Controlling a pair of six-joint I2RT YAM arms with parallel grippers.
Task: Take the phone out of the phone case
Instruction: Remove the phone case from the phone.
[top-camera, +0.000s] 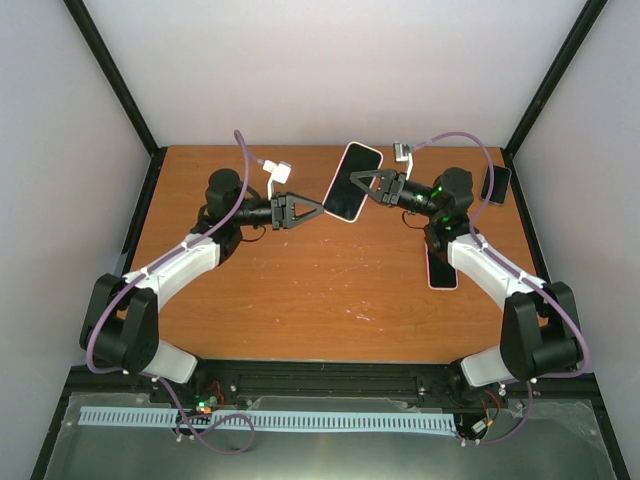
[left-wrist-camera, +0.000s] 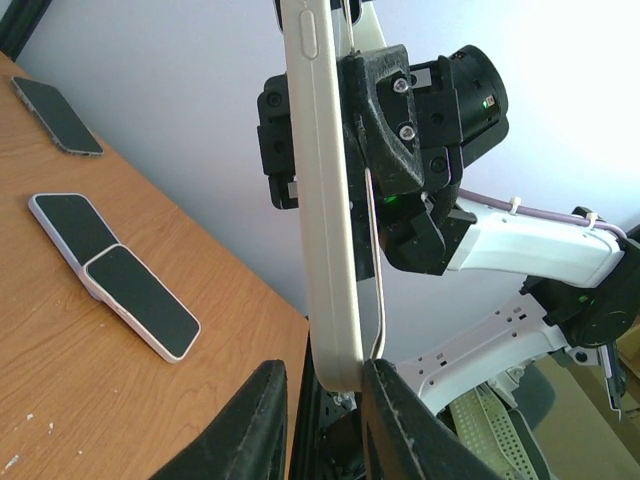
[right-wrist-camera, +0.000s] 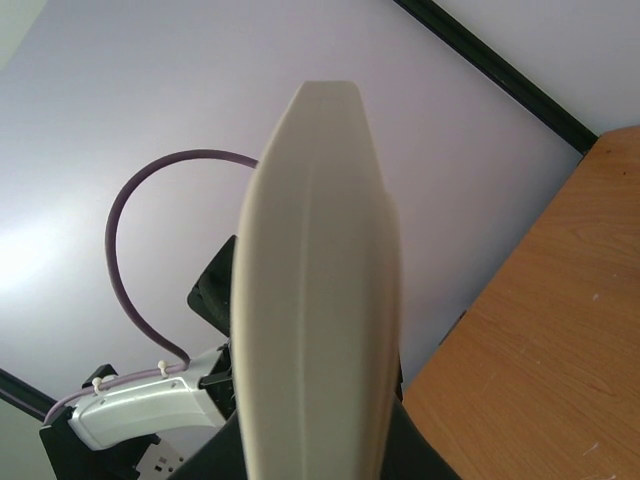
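The phone in its cream phone case (top-camera: 352, 182) hangs tilted in the air over the far middle of the table. My right gripper (top-camera: 368, 185) is shut on one long side of it. In the right wrist view the case (right-wrist-camera: 315, 300) rises edge-on out of the right gripper (right-wrist-camera: 315, 445). My left gripper (left-wrist-camera: 325, 385) straddles the case's lower end (left-wrist-camera: 335, 330). Its right finger (left-wrist-camera: 395, 400) touches the case, while its left finger (left-wrist-camera: 255, 410) stands a small gap away. A thin pale strip (left-wrist-camera: 372, 260) bows away from the case body (left-wrist-camera: 325, 200).
Two pale-edged phones (left-wrist-camera: 140, 300) lie overlapping on the wooden table (top-camera: 300, 290), under my right arm (top-camera: 441, 268). A dark phone (top-camera: 497, 183) lies at the far right corner. White walls with black corner posts close in the table.
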